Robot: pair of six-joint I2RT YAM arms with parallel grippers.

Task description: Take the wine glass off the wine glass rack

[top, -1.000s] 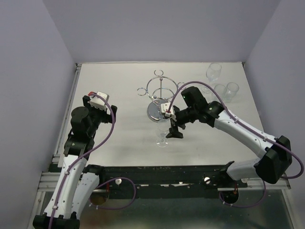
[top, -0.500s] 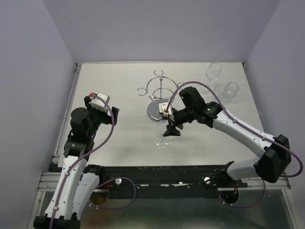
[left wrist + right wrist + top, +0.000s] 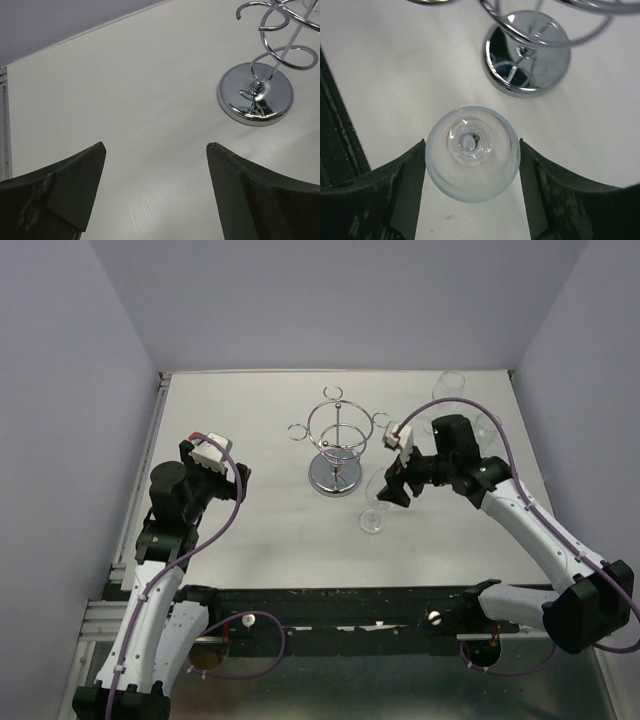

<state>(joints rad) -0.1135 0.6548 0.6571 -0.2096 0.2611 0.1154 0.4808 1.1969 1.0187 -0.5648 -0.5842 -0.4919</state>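
Note:
The clear wine glass [image 3: 374,510] stands upright just right of and nearer than the wine glass rack [image 3: 337,443], free of its loops. My right gripper [image 3: 397,488] is shut on its bowl. In the right wrist view I look straight down into the wine glass [image 3: 470,172], and both fingers of the right gripper [image 3: 471,141] press against the bowl's sides. Whether its foot touches the table I cannot tell. The chrome rack's round base [image 3: 527,52] lies just beyond. My left gripper [image 3: 155,150] is open over bare table, with the rack [image 3: 255,93] at its upper right.
More clear glasses [image 3: 452,382] stand at the back right corner, partly hidden behind my right arm. Grey walls close in the white table [image 3: 250,420] on three sides. A black rail [image 3: 330,600] runs along the near edge.
My right gripper closed on the wine glass in front of the rack's base and carried it to the right and slightly back. The left arm stayed still.

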